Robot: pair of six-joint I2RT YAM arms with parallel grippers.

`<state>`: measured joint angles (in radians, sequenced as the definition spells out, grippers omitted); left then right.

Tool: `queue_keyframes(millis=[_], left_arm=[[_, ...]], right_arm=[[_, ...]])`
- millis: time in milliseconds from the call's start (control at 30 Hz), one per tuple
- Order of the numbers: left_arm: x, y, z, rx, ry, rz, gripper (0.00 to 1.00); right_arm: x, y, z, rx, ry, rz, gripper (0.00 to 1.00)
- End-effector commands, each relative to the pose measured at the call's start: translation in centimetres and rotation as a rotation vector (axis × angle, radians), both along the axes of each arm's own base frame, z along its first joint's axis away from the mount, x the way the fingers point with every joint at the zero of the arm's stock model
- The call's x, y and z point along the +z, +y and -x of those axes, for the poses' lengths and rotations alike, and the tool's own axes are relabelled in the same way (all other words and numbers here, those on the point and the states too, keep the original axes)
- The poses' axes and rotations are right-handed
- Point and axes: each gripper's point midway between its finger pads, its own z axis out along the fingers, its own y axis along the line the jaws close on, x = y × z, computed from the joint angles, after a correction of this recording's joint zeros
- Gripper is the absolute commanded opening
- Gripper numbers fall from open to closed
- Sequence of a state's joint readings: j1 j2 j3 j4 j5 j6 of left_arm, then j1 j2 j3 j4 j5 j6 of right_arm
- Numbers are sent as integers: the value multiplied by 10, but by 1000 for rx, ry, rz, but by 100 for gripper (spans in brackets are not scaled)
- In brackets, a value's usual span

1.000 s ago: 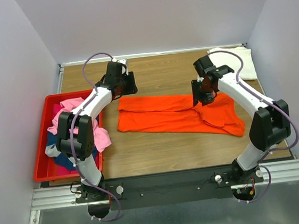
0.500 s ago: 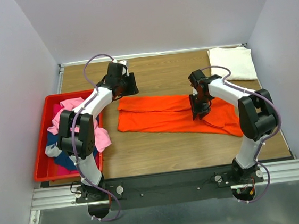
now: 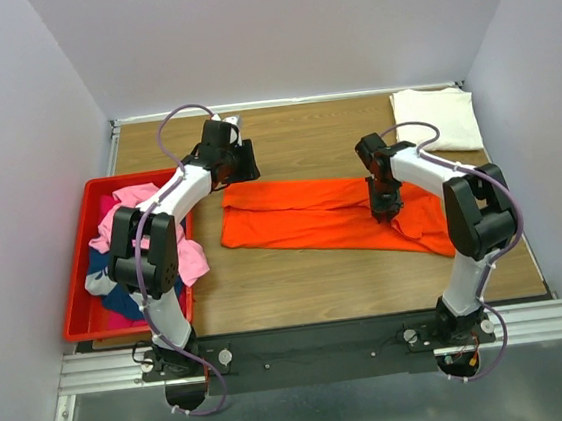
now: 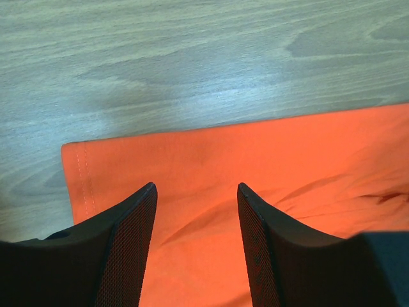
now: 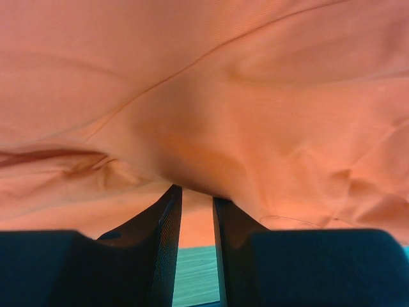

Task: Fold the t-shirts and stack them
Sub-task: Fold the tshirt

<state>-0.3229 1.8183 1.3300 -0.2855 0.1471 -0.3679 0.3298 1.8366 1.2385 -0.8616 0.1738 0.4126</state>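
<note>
R fingers (image 5: 163,249) have come down onto the orange tee (image 3: 312,217) and narrowed since a sec ago.
Orange tee lies spread mid-worktop (image 3: 303,133), long side L-to-R, rumpled at its R end. My R fingers are nearly together w/ a fold of cloth bulging at the tips; can't tell if it's truly pinched. My L fingers (image 4: 128,256) are released, wide apart, hovering over the tee's far-L corner by the hem. White tee (image 3: 437,119) sits folded at the far-R corner. Pink tee (image 3: 129,201) & others are heaped in the bin (image 3: 75,303) at L.
</note>
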Motion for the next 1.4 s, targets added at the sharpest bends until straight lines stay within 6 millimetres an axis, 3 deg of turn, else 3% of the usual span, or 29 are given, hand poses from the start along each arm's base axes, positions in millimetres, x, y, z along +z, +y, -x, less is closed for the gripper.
queue_keyframes(millis=[0, 200, 433, 733, 1033, 1233, 1367], left_arm=[[-1, 0, 4, 0, 8, 0, 61], [-2, -1, 5, -2, 11, 0, 61], [-5, -1, 6, -2, 17, -2, 61], [-7, 2, 11, 2, 25, -7, 61], [-7, 4, 13, 8, 28, -13, 61], [-3, 4, 10, 8, 22, -13, 61], [-3, 4, 10, 11, 23, -15, 61]], right_arm=[[13, -22, -9, -48, -47, 88, 33], [19, -28, -19, -63, -79, 117, 33], [12, -29, -27, -69, -81, 131, 34], [8, -26, -18, -68, -59, 107, 34], [-8, -22, -9, -87, -38, 72, 38], [-12, -19, -15, -81, -49, 62, 32], [-11, -19, -18, -73, -66, 60, 19]])
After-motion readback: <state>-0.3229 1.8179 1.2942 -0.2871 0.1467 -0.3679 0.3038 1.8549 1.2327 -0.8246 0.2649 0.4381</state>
